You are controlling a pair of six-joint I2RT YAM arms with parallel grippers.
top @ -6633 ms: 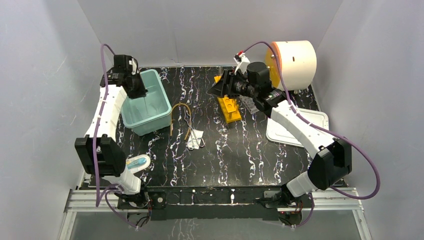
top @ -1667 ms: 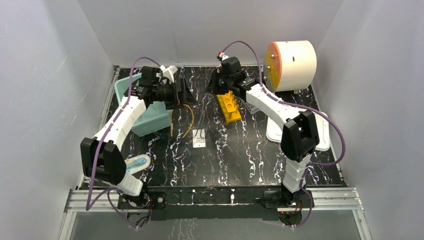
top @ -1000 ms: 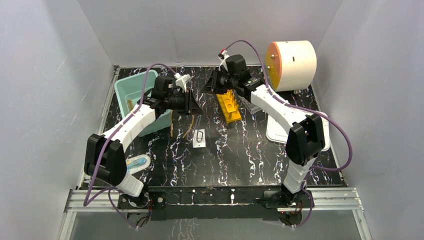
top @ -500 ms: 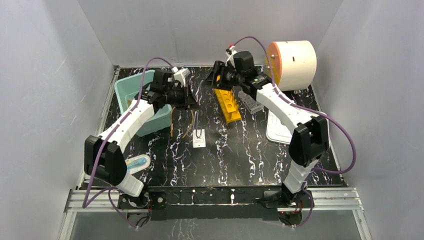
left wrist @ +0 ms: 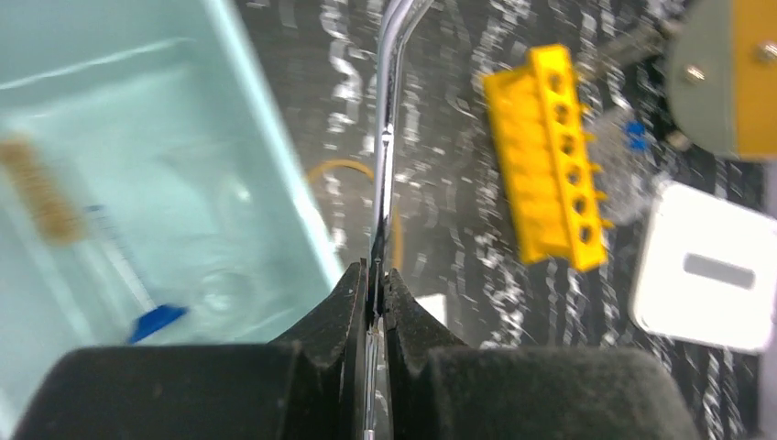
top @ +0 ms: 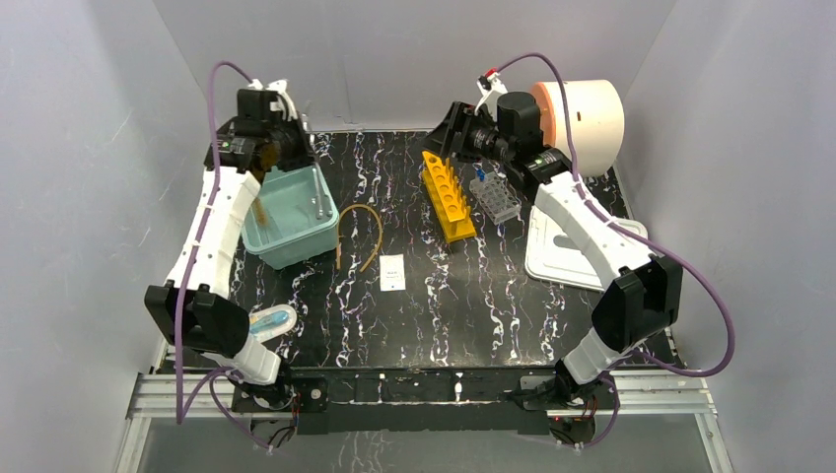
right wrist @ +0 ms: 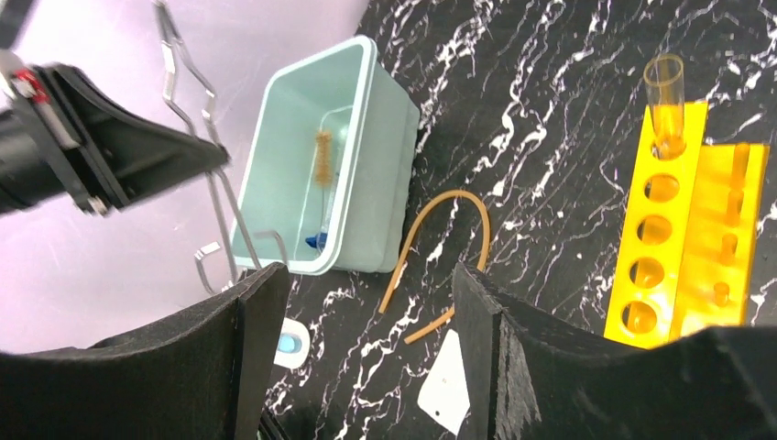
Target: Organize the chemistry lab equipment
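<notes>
My left gripper point(top: 292, 156) hangs over the teal bin point(top: 286, 217), shut on thin metal tongs point(left wrist: 385, 174) that dangle toward the bin's right rim point(right wrist: 220, 220). The jaws point(left wrist: 377, 275) pinch the chrome strip with no gap. A brush point(right wrist: 322, 160) and a blue-tipped item lie in the bin. My right gripper point(top: 446, 138) is open and empty point(right wrist: 366, 284), high behind the yellow rack point(top: 449, 197). A clear tube point(right wrist: 666, 96) stands in the rack's far hole. The amber rubber tube point(top: 363, 236) lies curved on the table beside the bin.
A clear plastic tube rack point(top: 496, 197) stands right of the yellow rack. A white lid point(top: 582, 256) lies at the right, and a white drum with an orange face point(top: 582, 113) stands at the back right. A white card point(top: 392, 273) and a small white-blue item point(top: 271, 320) lie nearer the front.
My left gripper closed on the tongs at mid-table and carried them up and left over the bin. My right gripper opened and drew back from the yellow rack.
</notes>
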